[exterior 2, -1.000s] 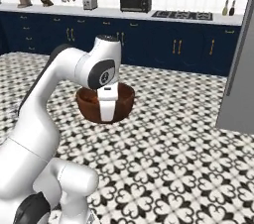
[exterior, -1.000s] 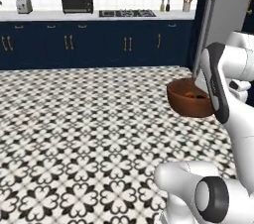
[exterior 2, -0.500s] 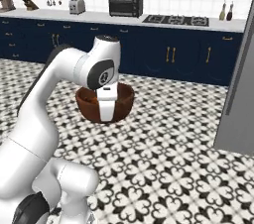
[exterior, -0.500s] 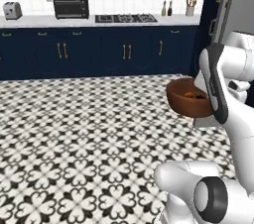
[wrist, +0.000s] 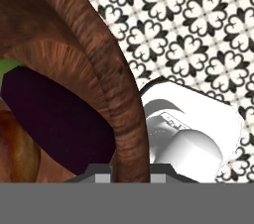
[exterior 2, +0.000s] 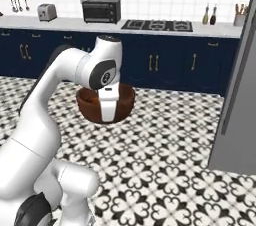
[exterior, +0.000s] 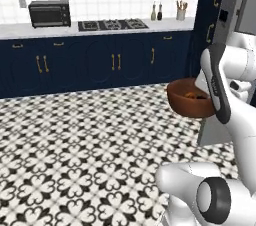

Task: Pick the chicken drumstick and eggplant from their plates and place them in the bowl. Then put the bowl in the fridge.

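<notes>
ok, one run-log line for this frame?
phase: carry to fridge | claw: shut on bowl rim | bowl: held above floor | in bowl: eggplant, drumstick | fridge: right of bowl

One wooden bowl (wrist: 111, 84), one eggplant (wrist: 59, 119), one drumstick (wrist: 15, 153), one fridge (exterior 2: 240, 90).

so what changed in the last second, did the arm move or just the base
Mostly the base: both base views have swung, so the stove and counter slid across the picture and the fridge now looms nearer on the right. Against the arm nothing shifted: the gripper stays shut on the rim of the bowl, carried above the floor, with the eggplant and the chicken drumstick still inside.
</notes>
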Available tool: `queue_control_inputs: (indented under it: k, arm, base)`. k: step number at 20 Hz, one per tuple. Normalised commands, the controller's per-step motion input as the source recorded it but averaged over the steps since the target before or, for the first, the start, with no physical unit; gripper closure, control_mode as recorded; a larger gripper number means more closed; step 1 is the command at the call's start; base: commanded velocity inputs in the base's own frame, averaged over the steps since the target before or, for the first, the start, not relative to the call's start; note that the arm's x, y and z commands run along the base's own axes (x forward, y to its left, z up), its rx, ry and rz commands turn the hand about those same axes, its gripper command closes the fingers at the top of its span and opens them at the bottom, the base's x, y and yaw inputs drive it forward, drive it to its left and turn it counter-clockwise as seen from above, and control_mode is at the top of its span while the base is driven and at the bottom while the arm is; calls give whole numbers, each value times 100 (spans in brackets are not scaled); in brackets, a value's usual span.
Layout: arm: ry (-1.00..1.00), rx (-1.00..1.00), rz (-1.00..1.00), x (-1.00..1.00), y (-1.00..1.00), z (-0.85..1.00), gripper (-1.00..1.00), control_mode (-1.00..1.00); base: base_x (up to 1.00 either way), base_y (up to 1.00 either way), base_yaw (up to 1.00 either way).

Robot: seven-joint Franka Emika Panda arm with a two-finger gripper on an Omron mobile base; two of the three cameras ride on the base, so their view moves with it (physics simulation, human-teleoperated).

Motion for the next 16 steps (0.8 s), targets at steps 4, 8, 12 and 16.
queue_control_inputs:
  k: [4, 8, 12, 16]
  arm:
    - [0, 0, 0, 0, 0, 0, 100, 100]
    - [0, 0, 0, 0, 0, 0, 100, 100]
    - [0, 0, 0, 0, 0, 0, 100, 100]
    - [0, 0, 0, 0, 0, 0, 100, 100]
  base:
    - [100, 100, -47]
    - [100, 100, -47]
    - [100, 100, -50]
    - [100, 100, -51]
